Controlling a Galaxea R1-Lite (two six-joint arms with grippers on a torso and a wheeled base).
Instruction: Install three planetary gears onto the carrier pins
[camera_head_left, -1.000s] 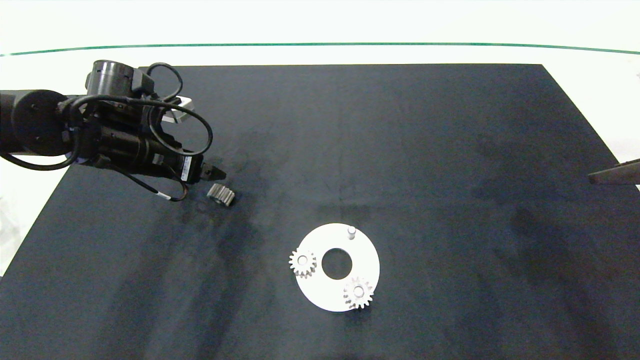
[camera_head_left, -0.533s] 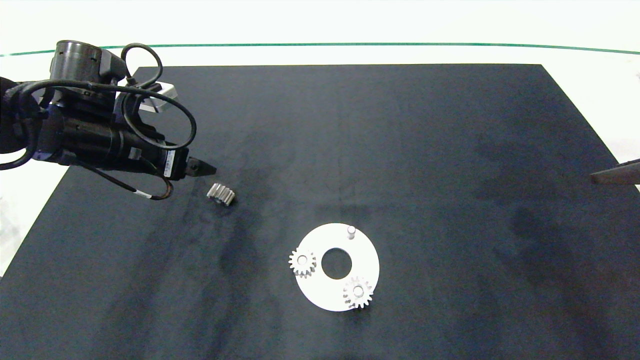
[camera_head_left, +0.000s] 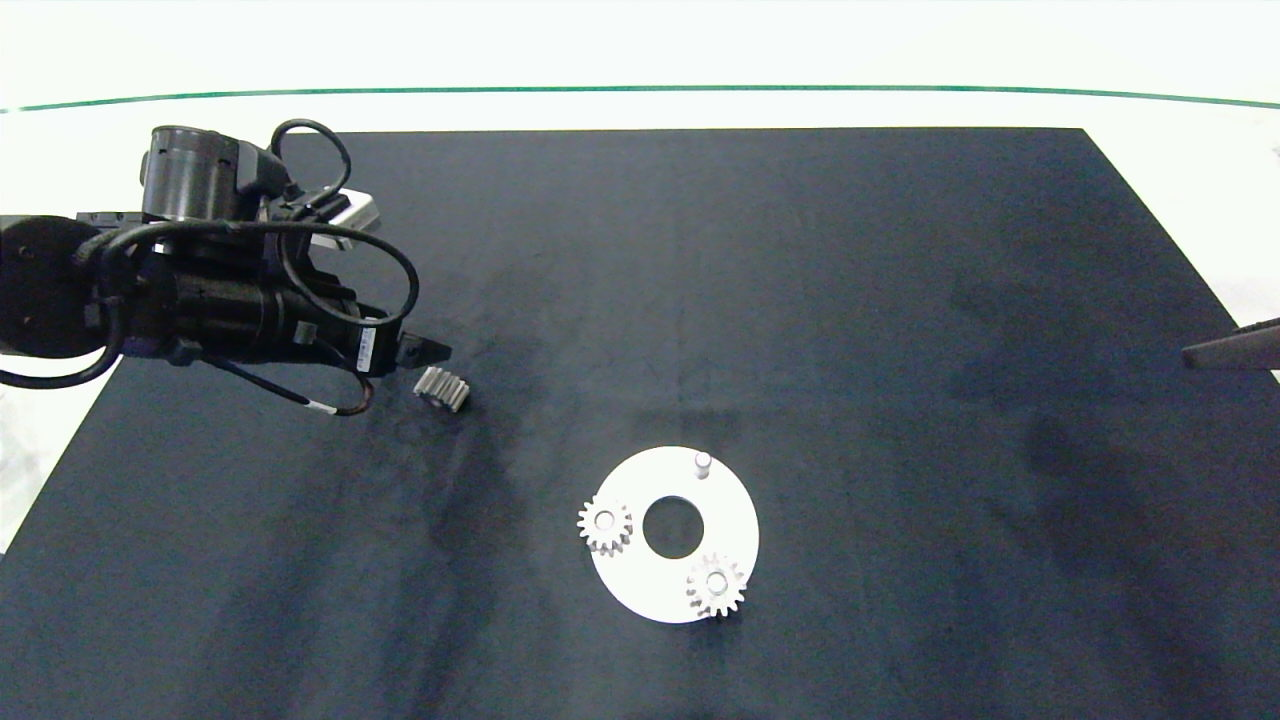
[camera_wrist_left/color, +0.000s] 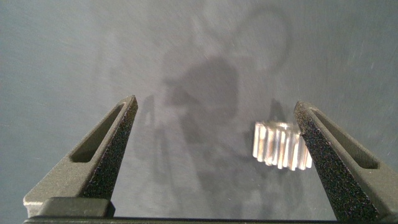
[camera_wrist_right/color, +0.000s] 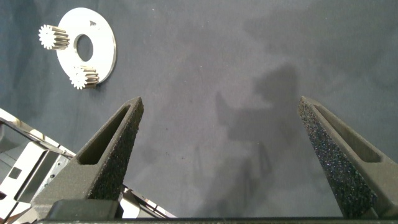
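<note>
A dark, matte mat (camera_head_left: 800, 300) covers most of a white tabletop (camera_head_left: 640, 110), which shows as a pale border along the far side and at both edges. A thin green line (camera_head_left: 640, 89) curves across that far strip. Soft, even light leaves faint blurred shadows on the mat.

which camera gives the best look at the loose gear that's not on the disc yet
The left wrist view: the loose gear lies on its side, close up between the open left gripper fingers. The head view shows it small; the right wrist view misses it.

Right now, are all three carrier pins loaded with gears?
No. Two planetary gears sit on the white disc, one carrier pin stands bare, and the third gear lies on the mat.
</note>
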